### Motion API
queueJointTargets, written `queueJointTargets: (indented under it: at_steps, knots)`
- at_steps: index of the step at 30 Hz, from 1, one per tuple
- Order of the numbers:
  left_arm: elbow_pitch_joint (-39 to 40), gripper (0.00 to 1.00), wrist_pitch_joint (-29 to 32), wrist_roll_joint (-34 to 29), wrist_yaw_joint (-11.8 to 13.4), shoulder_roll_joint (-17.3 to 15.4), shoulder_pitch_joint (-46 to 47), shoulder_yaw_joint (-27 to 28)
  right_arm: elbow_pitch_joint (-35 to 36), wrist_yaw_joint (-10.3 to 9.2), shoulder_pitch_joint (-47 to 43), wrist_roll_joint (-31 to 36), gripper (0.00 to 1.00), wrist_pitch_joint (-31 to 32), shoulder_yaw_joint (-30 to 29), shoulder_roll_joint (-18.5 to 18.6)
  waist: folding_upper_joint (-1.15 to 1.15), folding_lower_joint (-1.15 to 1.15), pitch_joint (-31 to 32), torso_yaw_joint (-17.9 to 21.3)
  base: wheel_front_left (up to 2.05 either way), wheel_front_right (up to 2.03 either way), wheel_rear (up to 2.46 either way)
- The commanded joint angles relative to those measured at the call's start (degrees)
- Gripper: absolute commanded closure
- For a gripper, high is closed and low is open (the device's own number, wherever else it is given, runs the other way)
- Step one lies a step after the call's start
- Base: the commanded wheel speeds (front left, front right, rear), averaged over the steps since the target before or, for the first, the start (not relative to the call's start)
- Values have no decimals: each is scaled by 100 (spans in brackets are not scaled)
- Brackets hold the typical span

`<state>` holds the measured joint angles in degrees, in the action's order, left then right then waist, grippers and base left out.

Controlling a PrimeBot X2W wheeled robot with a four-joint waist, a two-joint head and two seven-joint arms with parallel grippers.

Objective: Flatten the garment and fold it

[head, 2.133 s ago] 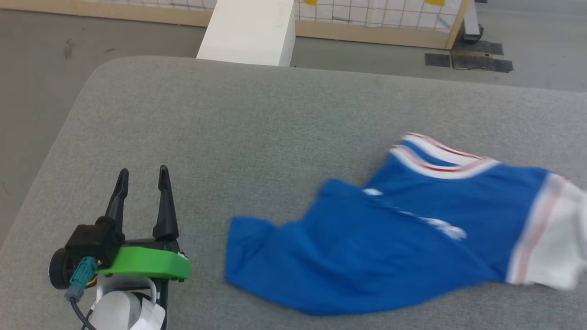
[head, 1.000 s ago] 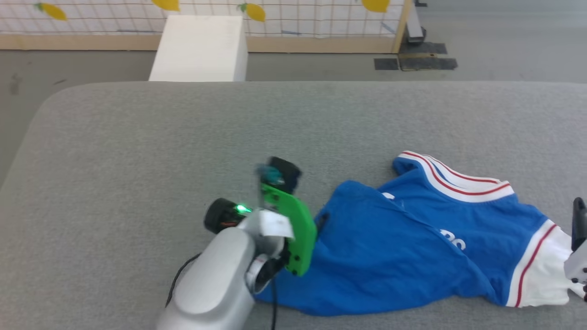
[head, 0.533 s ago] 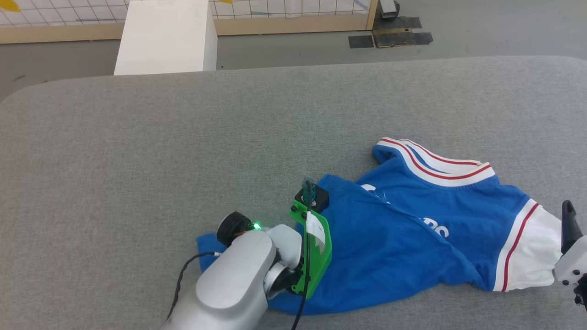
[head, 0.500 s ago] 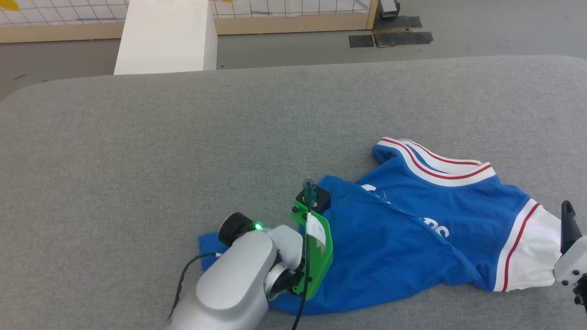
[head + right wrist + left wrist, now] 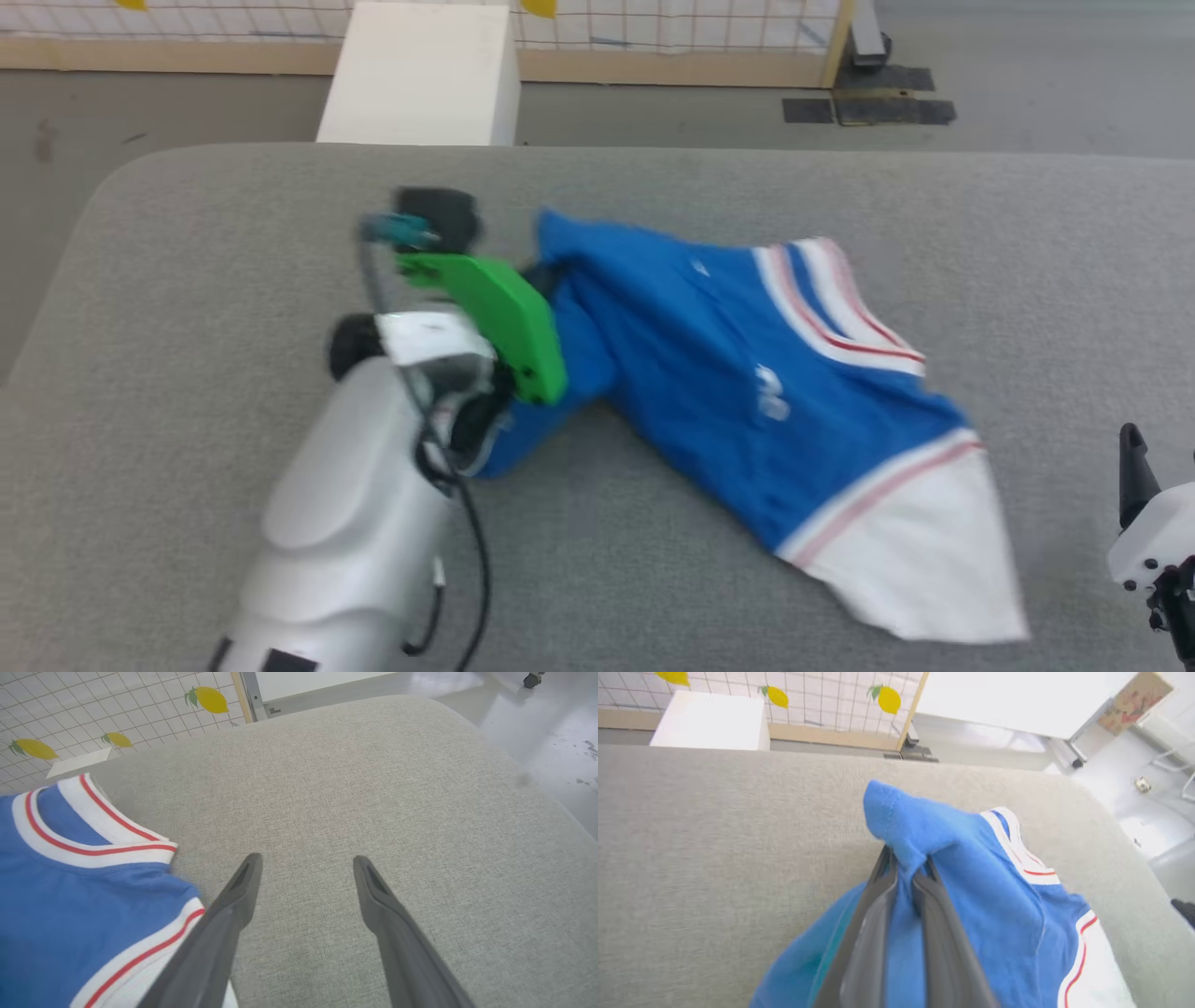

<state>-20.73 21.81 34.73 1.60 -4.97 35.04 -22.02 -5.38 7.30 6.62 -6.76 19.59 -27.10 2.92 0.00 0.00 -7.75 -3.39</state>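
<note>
garment (image 5: 691, 345) x1 | L pincer (image 5: 906, 865) clamped on garment edge | R pincer (image 5: 307, 859) spread, empty

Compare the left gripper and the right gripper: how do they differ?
The left gripper is shut on a raised blue fold of the garment; the right gripper stands open and empty. The left gripper sits amid cloth; the right gripper's tips are over the bare grey pad. Both have long dark fingers.
</note>
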Motion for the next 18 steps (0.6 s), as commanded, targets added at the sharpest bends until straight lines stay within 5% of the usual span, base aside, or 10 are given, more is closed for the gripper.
queueJointTargets:
  at_steps: [1, 9, 18]
  knots:
    - [142, 100, -123, 70, 119, -162, 4, 192, -42, 19, -76, 22, 0, -49, 23, -3, 0, 0, 155, -229, 0, 0, 0]
    - [985, 100, 8, 82, 786, -761, -1379, 619, -175, 19, -143, 67, 0, -69, 66, -4, 0, 0, 320, -661, 0, 0, 0]
    - [1281, 100, 1023, 563, 605, -614, -3103, -161, -256, 19, -105, 84, 0, -20, 222, -4, 0, 0, 265, -958, 0, 0, 0]
